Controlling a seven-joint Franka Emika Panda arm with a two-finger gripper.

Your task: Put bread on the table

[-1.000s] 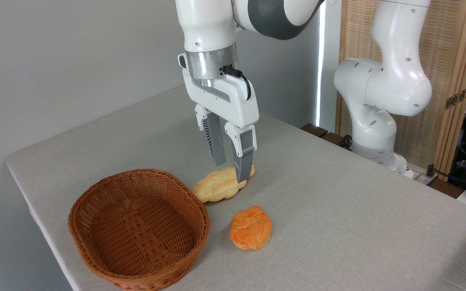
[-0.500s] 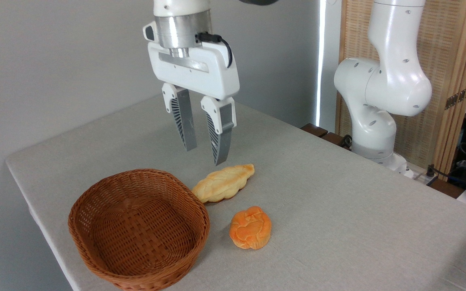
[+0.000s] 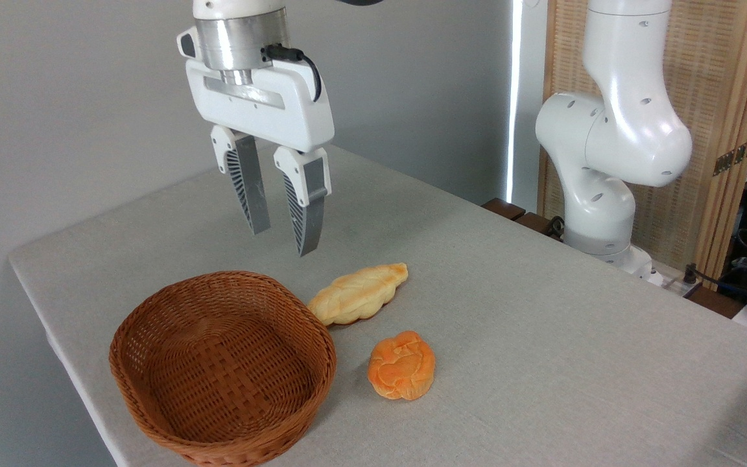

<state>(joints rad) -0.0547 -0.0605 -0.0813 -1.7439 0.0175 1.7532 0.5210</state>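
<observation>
The tool (image 3: 283,240) hung in the air above the far rim of the wicker basket (image 3: 221,370), its two ribbed fingers (image 3: 249,194) parted with a plain gap between them and nothing held. The basket looked empty. The bread (image 3: 402,365), the small orange knotted bun, lay flat on the counter (image 3: 574,350), just off the basket's right side and toward the near edge, clear of the rim. Beside it, further back, lay the longer pale braided loaf (image 3: 359,294), its left end close against the basket rim.

By my reckoning the placing itself was done: the bun sat on the cloth, free of the tool. What remained seemed only a retreat, the arm drawing up and away without brushing basket or loaves; the tool was well clear of both.

The bun was only slightly oval. Its long axis ran roughly from the near-left to the far-right, the knotted top facing up, and neither end read as a clear point.
</observation>
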